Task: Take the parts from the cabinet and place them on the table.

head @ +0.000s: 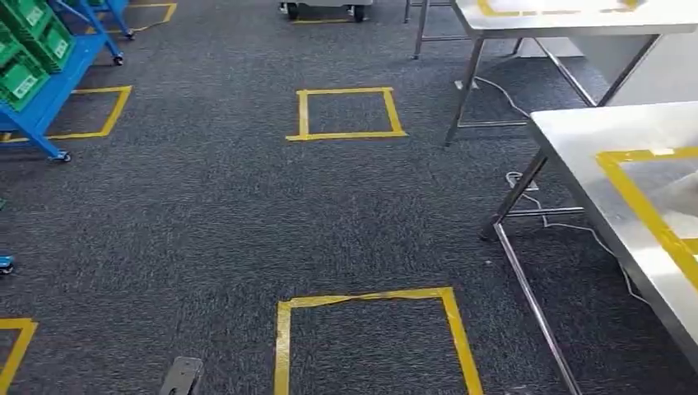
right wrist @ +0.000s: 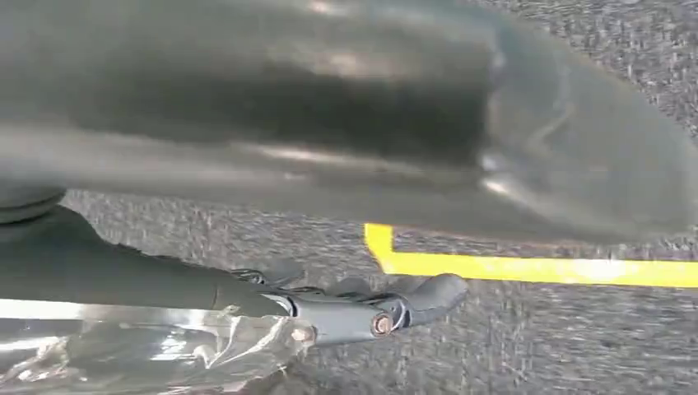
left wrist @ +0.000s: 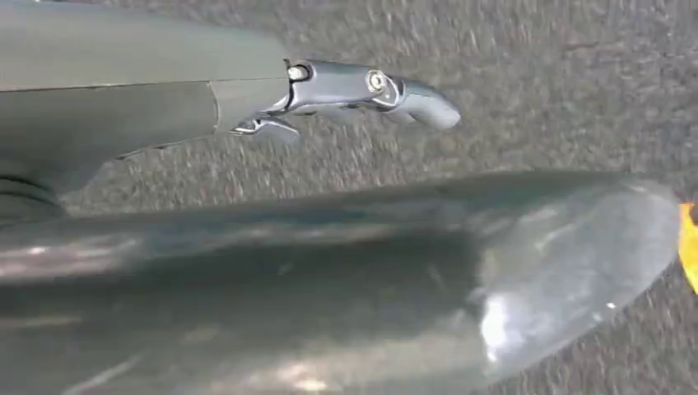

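Head view: dark grey carpet [head: 206, 230] marked with yellow tape squares [head: 346, 113]; steel worktop [head: 593, 164] at right; blue rack [head: 49, 90] carrying green bins [head: 25, 49], contents indiscernible.

Left wrist view: left hand [left wrist: 346, 95] over carpet, fingers extended, holding nothing.

Right wrist view: right hand [right wrist: 362, 309] beside crinkled clear plastic [right wrist: 165, 354]; grasp cannot be determined.

Carpet [head: 206, 214]: dark grey w/ fine speckle pattern. Tape squares on carpet [head: 346, 113] are yellow. Rack [head: 58, 78] at far left edge of carpet: bright blue frame, green bins [head: 25, 49] w/ white labels. Tables [head: 593, 148] on right side: shiny silver steel, w/ yellow tape outline on top. Left hand [left wrist: 362, 90]: grey, silver screws. Right hand [right wrist: 370, 309]: dark grey.
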`<state>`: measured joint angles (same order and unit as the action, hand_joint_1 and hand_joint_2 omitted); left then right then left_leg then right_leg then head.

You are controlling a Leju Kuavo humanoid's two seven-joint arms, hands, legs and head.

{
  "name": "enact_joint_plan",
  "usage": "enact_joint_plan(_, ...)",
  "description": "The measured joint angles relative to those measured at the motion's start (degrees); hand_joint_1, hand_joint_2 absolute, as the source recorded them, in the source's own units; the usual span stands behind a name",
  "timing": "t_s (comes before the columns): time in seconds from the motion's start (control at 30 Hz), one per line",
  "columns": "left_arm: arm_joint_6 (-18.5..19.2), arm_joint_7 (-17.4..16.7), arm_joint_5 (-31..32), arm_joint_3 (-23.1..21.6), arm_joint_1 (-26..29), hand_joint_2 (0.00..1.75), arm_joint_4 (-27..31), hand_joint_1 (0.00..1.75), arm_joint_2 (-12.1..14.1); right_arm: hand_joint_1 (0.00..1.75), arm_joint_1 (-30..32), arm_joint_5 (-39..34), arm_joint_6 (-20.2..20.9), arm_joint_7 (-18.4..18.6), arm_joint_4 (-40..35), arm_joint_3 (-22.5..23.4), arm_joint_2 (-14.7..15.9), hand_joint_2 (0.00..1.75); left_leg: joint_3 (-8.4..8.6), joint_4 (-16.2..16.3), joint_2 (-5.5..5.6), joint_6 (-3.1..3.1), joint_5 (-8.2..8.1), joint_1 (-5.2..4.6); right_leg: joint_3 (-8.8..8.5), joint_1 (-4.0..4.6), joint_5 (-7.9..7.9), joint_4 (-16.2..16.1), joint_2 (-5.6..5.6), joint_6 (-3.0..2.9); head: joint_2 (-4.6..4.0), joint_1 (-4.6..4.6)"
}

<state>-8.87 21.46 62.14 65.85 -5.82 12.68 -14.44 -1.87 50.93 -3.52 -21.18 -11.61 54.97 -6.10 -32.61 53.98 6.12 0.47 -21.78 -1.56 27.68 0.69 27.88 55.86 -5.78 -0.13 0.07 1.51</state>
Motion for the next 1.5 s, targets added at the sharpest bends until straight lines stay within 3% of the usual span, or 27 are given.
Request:
enact_joint_plan(0.1, -0.52, -0.67, 0.3, -0.54, -0.16, 0.0, -0.07, 0.0, -0.24, 0.0, -0.06, 0.0, 0.22, -0.09, 0.0, 0.63, -0.09, 0.0, -0.98, 0.36, 1.21, -0.64, 0.52, 0.03, -0.02, -0.43, -0.8, -0.5, 2.52, -0.25, 0.0, 0.09)
enact_joint_plan(0.17, -0.33, -0.83, 0.37, -0.79, -0.66, 0.0, -0.09, 0.0, -0.55, 0.0, 0.02, 0.2, 0.33, -0.09, -0.02, 0.85, -0.07, 0.0, -3.52, 5.35, -4.0, -1.65, -4.06, 0.13, 0.53, -0.41, -1.25, -0.57, 4.15, -0.67, 0.0, 0.83)
enact_joint_plan(0.23, -0.2, -0.85, 0.37, -1.09, -1.34, 0.0, -0.09, 0.0, -0.81, 0.0, 0.46, 0.35, 0.33, -0.09, -0.04, 0.92, -0.02, 0.0, -7.54, 14.74, -5.17, -2.62, -8.86, 0.75, 1.02, -0.4, -1.45, -0.56, 6.19, -0.55, 0.0, 0.74)
enact_joint_plan(0.3, -0.22, -0.98, 0.57, -1.14, -1.41, 0.0, -0.09, 0.0, -1.01, 0.0, 0.46, 0.46, 0.35, -0.07, -0.07, 0.92, -0.02, 0.0, -9.26, 19.62, -5.47, -3.39, -9.9, 1.52, 1.43, -0.52, -1.63, -0.53, 8.01, -0.3, 0.0, 0.77)
enact_joint_plan(0.37, -0.59, -1.51, 0.98, -1.31, -1.42, 0.0, -0.11, 0.0, -1.09, 0.0, 0.31, 0.64, 0.57, -0.07, -0.07, 0.92, -0.02, 0.0, -5.47, 13.9, -5.93, -4.06, -5.8, 2.12, 1.55, -0.81, -1.68, -0.46, 9.56, 0.03, 0.0, 0.79)
enact_joint_plan(0.43, -0.92, -1.88, 1.35, -1.7, -1.71, 0.0, -0.11, 0.0, -1.33, 0.0, 0.17, 0.96, 0.66, 0.04, -0.09, 0.92, -0.02, 0.0, 0.56, 4.06, -9.3, -4.61, -2.25, 2.39, 1.34, -0.99, -1.46, -0.23, 10.79, 0.78, 0.0, 0.83)
enact_joint_plan(0.47, -1.01, -1.99, 1.44, -1.88, -2.03, 0.0, -0.15, 0.0, -1.55, 0.0, 0.23, 0.98, 0.66, 0.11, -0.18, 0.92, 0.07, 0.0, 2.21, 1.5, -10.98, -4.57, -2.34, 2.09, 1.98, -0.81, -1.14, 0.17, 11.38, 1.31, 0.0, 1.16)
enact_joint_plan(0.5, -1.09, -2.16, 1.59, -2.05, -2.24, 0.0, -0.2, 0.0, -1.82, 0.0, 0.21, 1.03, 0.66, 0.15, -0.17, 0.92, 0.07, 0.0, 1.96, 1.35, -10.74, -3.07, -2.76, 1.72, 1.72, -0.66, -1.03, 0.35, 11.92, 1.66, 0.0, 0.98)
enact_joint_plan(0.6, -1.14, -2.43, 1.79, -2.25, -2.19, 0.0, -0.2, 0.0, -1.84, 0.0, -0.16, 1.07, 0.68, 0.26, -0.2, 0.92, 0.07, 0.0, 1.43, 1.17, -8.74, -1.34, -3.05, 1.67, 1.15, -0.93, -0.73, 0.51, 13.68, 2.63, 0.0, 0.7)
enact_joint_plan(0.67, -1.2, -2.45, 1.71, -2.49, -2.28, 0.0, -0.2, 0.0, -1.86, 0.0, -0.15, 1.14, 0.72, 0.28, -0.2, 0.92, 0.07, 0.0, 1.29, 1.12, -7.49, -0.58, -2.81, 1.84, 2.91, -1.3, 2.16, 4.27, 8.48, 3.05, 0.0, 0.4)
enact_joint_plan(0.7, -1.22, -2.45, 1.68, -2.53, -2.5, 0.0, -0.2, 0.0, -1.93, 0.0, -0.02, 1.18, 0.79, 0.46, -0.2, 0.9, 0.04, 0.0, 1.22, 1.12, -6.64, -0.24, -2.69, 1.76, 5.04, -1.25, 4.49, 9.01, 7.03, 3.0, 0.0, 0.29)
enact_joint_plan(0.77, -1.22, -2.47, 1.55, -2.58, -2.6, 0.0, -0.22, 0.0, -1.97, 0.0, 0.33, 1.2, 0.87, 0.68, -0.2, 0.9, 0.07, 0.0, 1.13, 1.14, -4.96, 0.14, -2.7, 1.46, 9.84, -1.16, 7.86, 18.72, 5.97, 2.91, 0.0, 0.33)
enact_joint_plan(0.8, -1.22, -2.49, 1.35, -2.58, -2.54, 0.0, -0.22, 0.0, -1.97, 0.0, 0.39, 1.27, 0.87, 0.79, -0.2, 0.92, 0.07, 0.0, 1.17, 1.16, -4.13, 0.16, -2.71, 1.34, 10.99, -1.09, 7.48, 20.08, 5.94, 2.73, 0.0, 0.31)
enact_joint_plan(0.83, -1.22, -2.51, 1.2, -2.56, -2.52, 0.0, -0.22, 0.0, -1.97, 0.0, 0.43, 1.38, 0.92, 0.87, -0.2, 0.92, 0.09, 0.0, 1.26, 1.18, -3.19, 0.17, -2.71, 1.31, 10.8, -0.99, 5.71, 18.78, 5.88, 2.48, 0.0, 0.35)
enact_joint_plan(0.9, -1.25, -2.56, 0.87, -2.56, -2.61, 0.0, -0.22, 0.0, -1.97, 0.0, 0.36, 1.49, 0.94, 0.94, -0.2, 0.92, 0.09, 0.0, 1.51, 1.27, -1.41, 0.14, -2.75, 1.31, 7.65, -0.94, -0.12, 10.14, 4.95, 1.92, 0.0, 0.33)
enact_joint_plan(0.93, -1.25, -2.56, 0.9, -2.58, -2.62, 0.0, -0.24, 0.0, -2.06, 0.0, 0.35, 1.51, 0.94, 0.94, -0.2, 0.92, 0.09, 0.0, 1.58, 1.29, -0.65, 0.0, -2.86, 1.39, 5.72, -1.04, -2.89, 5.15, 2.85, 1.83, 0.0, 0.31)
enact_joint_plan(0.97, -1.25, -2.56, 0.92, -2.58, -2.69, 0.0, -0.24, 0.0, -2.12, 0.0, 0.38, 1.49, 0.94, 0.94, -0.2, 0.92, 0.11, 0.0, 1.37, 1.47, -0.1, -0.17, -2.92, 1.21, 5.05, -1.36, -2.63, 3.59, -0.01, 1.74, 0.0, 0.31)
enact_joint_plan(1.1, -1.24, -2.58, 0.94, -2.58, -2.42, 0.0, -0.24, 0.0, -2.3, 0.0, 0.24, 1.51, 0.94, 1.01, -0.2, 0.92, 0.11, 0.0, -0.02, 1.68, 2.38, -1.39, -2.29, 1.69, 4.31, -1.21, -2.07, 1.88, 1.79, 1.75, 0.0, 0.4)
enact_joint_plan(1.13, -1.25, -2.56, 0.87, -2.58, -2.39, 0.0, -0.24, 0.0, -2.25, 0.0, 0.16, 1.53, 1.0, 1.01, -0.2, 0.92, 0.09, 0.0, -0.29, 1.94, 1.68, -1.58, -2.89, 1.63, 4.03, -1.61, -2.36, 1.24, 2.76, 1.3, 0.0, 0.44)
enact_joint_plan(1.2, -0.94, -2.21, 0.48, -2.56, -2.65, 0.0, -0.24, 0.0, -2.3, 0.0, 0.22, 1.51, 1.09, 0.96, -0.24, 0.92, 0.13, 0.0, -3.04, 7.55, -3.6, -2.06, -6.69, 1.19, 3.88, -1.35, -2.5, 0.88, 4.16, 1.03, 0.0, 1.01)
enact_joint_plan(1.27, -0.5, -1.51, -0.33, -2.56, -2.82, 0.0, -0.24, 0.0, -2.34, 0.0, 0.52, 1.51, 1.24, 1.03, -0.24, 0.96, 0.15, 0.0, -7.84, 17.17, -5.1, -2.47, -10.46, 1.3, 3.9, -1.19, -2.28, 0.89, 6.19, 0.74, 0.0, 1.01)
enact_joint_plan(1.3, -0.39, -1.31, -0.42, -2.56, -2.76, 0.0, -0.24, 0.0, -2.34, 0.0, 0.55, 1.55, 1.29, 1.03, -0.24, 1.0, 0.15, 0.0, -9.27, 19.7, -5.27, -2.69, -10.61, 1.4, 3.8, -1.19, -2.15, 0.89, 7.07, 0.69, 0.0, 0.9)
enact_joint_plan(1.33, -0.41, -1.27, -0.44, -2.53, -2.7, 0.0, -0.24, 0.0, -2.32, 0.0, 0.53, 1.68, 1.38, 1.03, -0.24, 1.09, 0.15, 0.0, -9.23, 19.2, -5.39, -2.88, -9.25, 1.53, 3.67, -1.23, -1.99, 0.89, 7.86, 0.71, 0.0, 0.99)
enact_joint_plan(1.4, -0.48, -1.27, -0.55, -2.51, -2.73, 0.0, -0.24, 0.0, -2.23, 0.0, 0.43, 1.92, 1.55, 1.03, -0.24, 1.11, 0.15, 0.0, -6.02, 12.13, -6.06, -3.05, -4.04, 1.74, 3.09, -1.41, -1.57, 0.9, 9.16, 1.03, 0.0, 0.96)
enact_joint_plan(1.43, -0.55, -1.27, -0.74, -2.51, -2.76, 0.0, -0.24, 0.0, -2.23, 0.0, 0.41, 2.03, 1.68, 0.98, -0.24, 1.11, 0.15, 0.0, -3.44, 6.84, -7.62, -3.02, -1.2, 1.72, 2.62, -1.48, -1.23, 0.9, 9.75, 1.33, 0.0, 1.01)
enact_joint_plan(1.47, -0.55, -1.27, -1.16, -2.51, -2.81, 0.0, -0.26, 0.0, -2.25, 0.0, 0.43, 2.21, 1.7, 0.94, -0.24, 1.14, 0.17, 0.0, -1.74, 3.79, -11.09, -3.16, -0.6, 1.28, 2.47, -1.11, -0.86, 0.89, 10.31, 1.79, 0.0, 0.98)
enact_joint_plan(1.5, -0.57, -1.16, -1.53, -2.51, -2.95, 0.0, -0.26, 0.0, -2.3, 0.0, 0.44, 2.52, 1.7, 0.9, -0.24, 1.14, 0.2, 0.0, -1.5, 2.67, -11.03, -2.57, -0.74, 0.97, 2.51, -0.82, -0.67, 1.41, 10.62, 2.09, 0.0, 1.23)
